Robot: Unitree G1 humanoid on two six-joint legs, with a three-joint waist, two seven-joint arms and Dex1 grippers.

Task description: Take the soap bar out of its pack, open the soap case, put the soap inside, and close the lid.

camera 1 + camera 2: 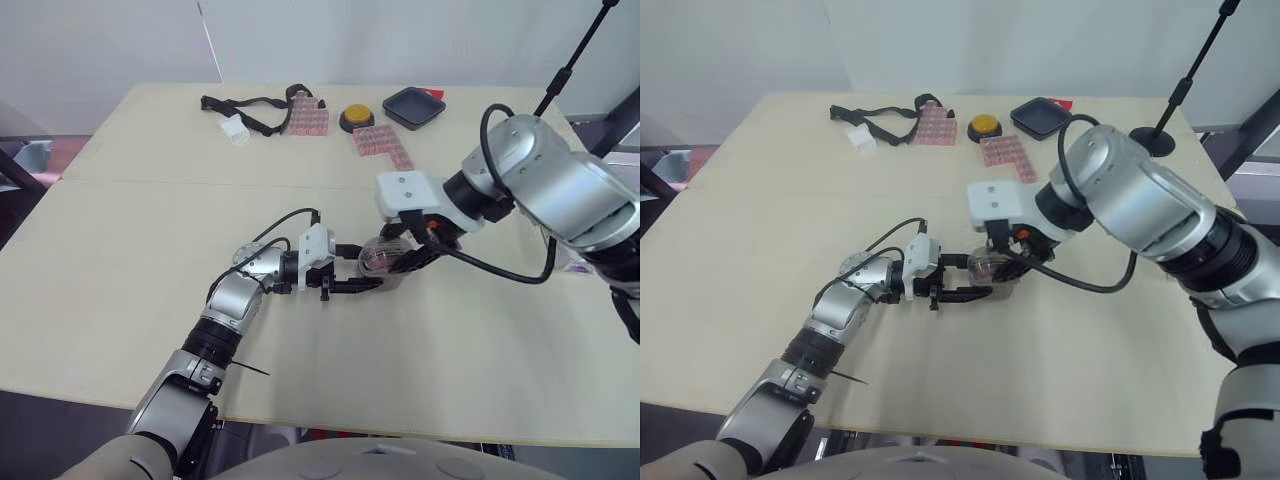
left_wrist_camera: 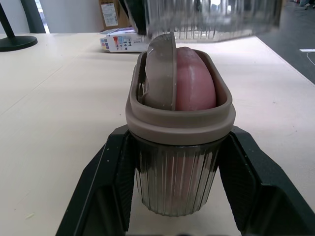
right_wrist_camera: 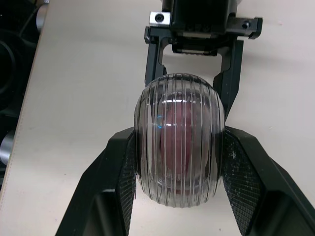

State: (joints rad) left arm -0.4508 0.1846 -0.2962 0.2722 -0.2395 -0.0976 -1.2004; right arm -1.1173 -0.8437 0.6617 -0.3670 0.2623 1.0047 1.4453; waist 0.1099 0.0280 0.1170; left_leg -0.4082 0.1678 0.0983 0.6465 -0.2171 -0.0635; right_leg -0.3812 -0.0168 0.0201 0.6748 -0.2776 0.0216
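The soap case base [image 2: 175, 182], ribbed smoky plastic with a taupe rim, stands on the table with my left gripper [image 2: 177, 147] shut on it. A pink soap bar [image 2: 196, 81] stands on edge inside it, beside a grey insert [image 2: 161, 73]. The ribbed clear lid [image 3: 179, 157] is clamped in my right gripper [image 3: 179, 142] and hangs just above the base, with a gap between them. Through the lid the pink soap shows. In the head views both grippers meet at the case [image 1: 380, 262] in the middle of the table.
At the back of the table [image 1: 150, 260] lie a black strap [image 1: 250, 105], a small white piece [image 1: 235, 129], two red patterned packs [image 1: 308, 118], a yellow button [image 1: 356, 118] and a dark tray [image 1: 413, 106]. A black stand [image 1: 575, 60] rises at back right. A small printed box [image 2: 120, 40] lies beyond the case.
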